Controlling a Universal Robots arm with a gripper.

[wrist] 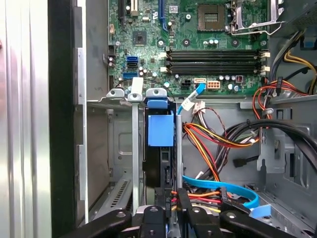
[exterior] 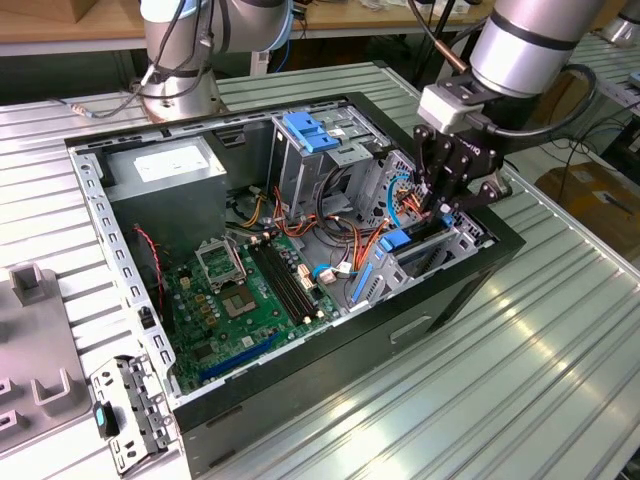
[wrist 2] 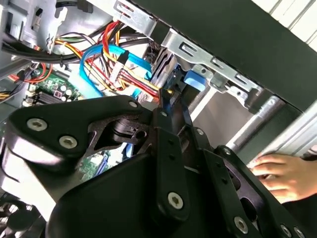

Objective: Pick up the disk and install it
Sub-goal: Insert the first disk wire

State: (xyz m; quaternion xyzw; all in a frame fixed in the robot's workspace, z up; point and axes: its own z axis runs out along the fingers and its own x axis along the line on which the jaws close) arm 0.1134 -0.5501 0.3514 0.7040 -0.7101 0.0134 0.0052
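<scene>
On the ribbed metal table (exterior: 560,340), the open computer case (exterior: 90,215) receives the claw (wrist: 171,208), its fingers at the coloured wires by the drive bay.

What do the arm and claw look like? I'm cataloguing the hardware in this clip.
In the exterior view the arm is a silver-grey tube with a darker band. A pale grey block joins it to the black claw, built of flat linkage bars with silver screws. A black cable loops beside the wrist.
</scene>
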